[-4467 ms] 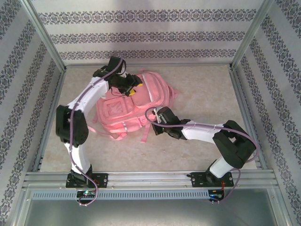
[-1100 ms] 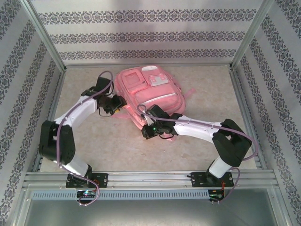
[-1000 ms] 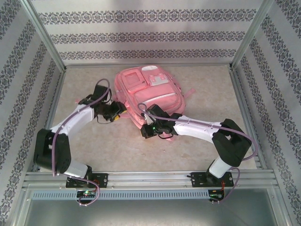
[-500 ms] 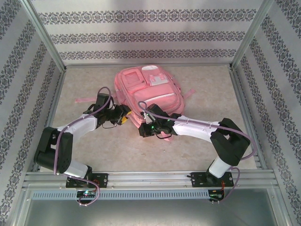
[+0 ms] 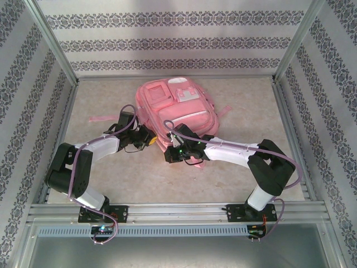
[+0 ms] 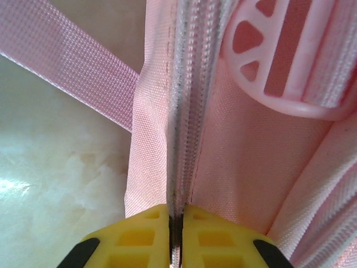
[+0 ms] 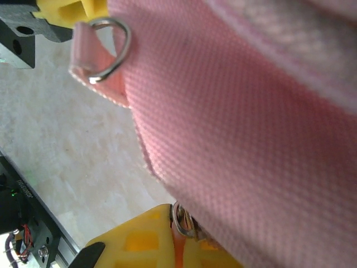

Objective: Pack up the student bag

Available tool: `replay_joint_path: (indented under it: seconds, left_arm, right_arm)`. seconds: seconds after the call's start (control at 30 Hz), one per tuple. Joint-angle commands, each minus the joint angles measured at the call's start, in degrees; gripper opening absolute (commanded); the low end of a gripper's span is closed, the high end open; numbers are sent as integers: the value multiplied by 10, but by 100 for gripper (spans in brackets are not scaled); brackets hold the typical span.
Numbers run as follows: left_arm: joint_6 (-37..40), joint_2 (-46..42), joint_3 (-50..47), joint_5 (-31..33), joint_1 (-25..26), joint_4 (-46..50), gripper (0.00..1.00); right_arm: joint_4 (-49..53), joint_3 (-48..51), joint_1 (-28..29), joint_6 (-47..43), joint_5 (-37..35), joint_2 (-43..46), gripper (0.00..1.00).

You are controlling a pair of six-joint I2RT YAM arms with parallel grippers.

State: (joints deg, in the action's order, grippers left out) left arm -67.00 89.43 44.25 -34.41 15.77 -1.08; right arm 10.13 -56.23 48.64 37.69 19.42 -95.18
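1. Fingers of your left tool are pressed together on the closed pink zip seam of the soft pink fabric student bag, nipping it right at the fabric's edge.
2. Your right tool is pressed together too. It appears to pinch a small silver ring pull on the bag's near edge, though you cannot see how deep the pull sits between the fingers.
3. Just beyond the left tool, a flat pink webbing strap runs off to one side of the seam, and a round pink plastic badge sits on the other side. Past the right tool, a silver D-ring hangs on a short pink loop.
4. The bag lies flat, front pockets up, toward the far middle of the pale marbled desk. Both tools meet close together at its near edge.
5. No loose items wait on the desk, and the seam under your left tool is zipped. You are probably on zip work, but the views do not settle whether you are opening the bag to load it or closing it after loading. Running that zip along while the other tool braces the fabric looks like what remains.
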Motion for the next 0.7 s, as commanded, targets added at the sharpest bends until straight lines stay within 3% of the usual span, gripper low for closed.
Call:
replay_joint_path:
  seconds: [0.0,0.67]
  left_arm:
    - [27,8,21,16,3,30,7]
    - [52,-9,22,16,-36,68,0]
  right_arm:
    - [29,8,1,-2,-21,13,0]
    - [161,25,-18,-54,-66,71,0]
